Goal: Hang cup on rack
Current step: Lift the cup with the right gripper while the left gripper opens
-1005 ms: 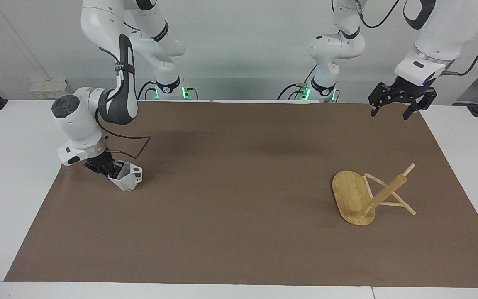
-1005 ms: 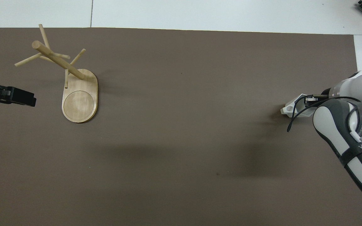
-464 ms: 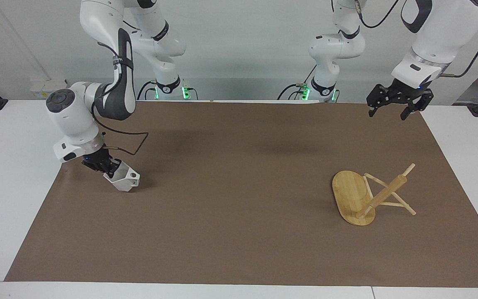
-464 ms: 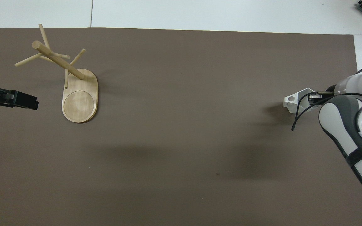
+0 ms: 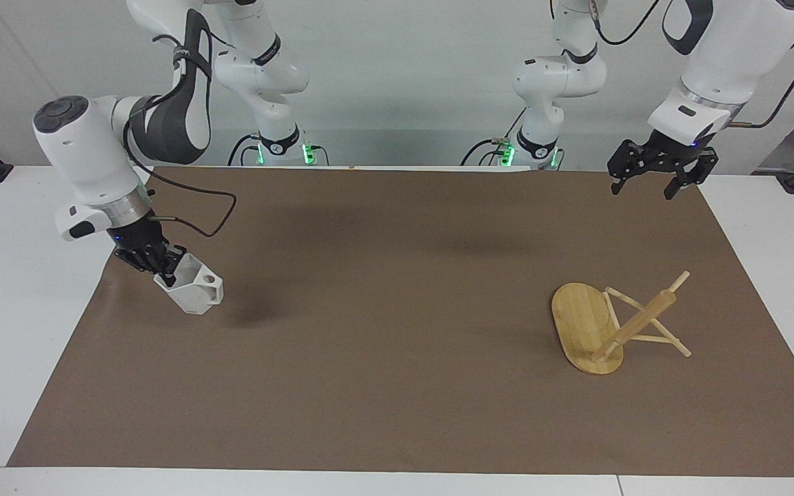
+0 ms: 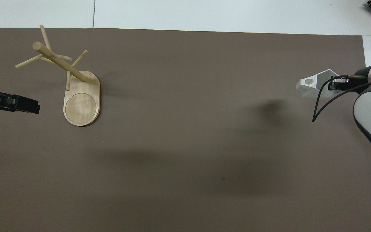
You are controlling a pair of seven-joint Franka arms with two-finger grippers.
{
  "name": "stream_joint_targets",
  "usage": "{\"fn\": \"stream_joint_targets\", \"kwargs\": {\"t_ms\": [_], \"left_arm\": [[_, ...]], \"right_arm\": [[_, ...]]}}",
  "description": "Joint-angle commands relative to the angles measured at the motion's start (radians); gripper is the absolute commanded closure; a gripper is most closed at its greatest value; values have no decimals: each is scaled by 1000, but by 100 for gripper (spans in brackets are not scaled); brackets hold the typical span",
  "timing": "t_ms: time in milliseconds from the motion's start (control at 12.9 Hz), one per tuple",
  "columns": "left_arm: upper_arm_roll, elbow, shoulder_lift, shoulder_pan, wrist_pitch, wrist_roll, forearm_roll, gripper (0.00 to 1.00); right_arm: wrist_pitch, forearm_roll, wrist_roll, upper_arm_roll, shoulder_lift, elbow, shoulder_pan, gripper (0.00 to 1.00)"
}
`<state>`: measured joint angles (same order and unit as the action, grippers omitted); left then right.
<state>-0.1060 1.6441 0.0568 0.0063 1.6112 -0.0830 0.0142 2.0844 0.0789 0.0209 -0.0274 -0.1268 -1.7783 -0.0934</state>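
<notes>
The pickup looks done: the right hand [image 5: 163, 270] is closed on the cup [image 5: 194, 289], gripping its rim wall, and the cup hangs just below and beside the fingertips, clear of the brown mat [image 5: 383, 331], with its shadow lying apart from it on the mat. The cup is tilted, its long axis slanting from the open rim up at the hand down to the tapered base; the small handle loop [image 6: 308, 82] faces away from the hand, toward the left arm's end of the worktop [image 5: 18, 289]. What remains, as I judge it, is nearly all of the job: the carry along the length of the mat, lining the loop up with 1 peg, and sliding it on. The rack [image 5: 600, 324] is well apart from the right hand, at the left arm's end, and it is standing upright, its oval base [image 6: 82, 96] flat on the mat and its post rising from it, with thin pegs pointing several ways. The left hand [image 5: 652, 178] waits with fingers spread, empty, over the mat's corner near the rack.
</notes>
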Motion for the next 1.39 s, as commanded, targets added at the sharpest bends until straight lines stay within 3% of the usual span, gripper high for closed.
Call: {"fn": "stream_joint_targets", "kwargs": {"t_ms": [0,232,541,1082,1314], "left_arm": [[5,34,28,-2,25,-14,12,0],[2,36,26,-6,41,-9,19,0],[3,36,15,-9,56,116,111,0],[-1,19,-58,-12,189,788,355,0],[-9,20,-60,-14,205,1088,384,0]], "right_arm": [[-111,36,-1,52,16,92,-2,100],[-263,278,1,72,53,143,-2,100],[-345,419,33,142,93,143,-2,100],[-403,703,24,265,140,82,6,100],[-336,777,-60,268,147,51,88,100]]}}
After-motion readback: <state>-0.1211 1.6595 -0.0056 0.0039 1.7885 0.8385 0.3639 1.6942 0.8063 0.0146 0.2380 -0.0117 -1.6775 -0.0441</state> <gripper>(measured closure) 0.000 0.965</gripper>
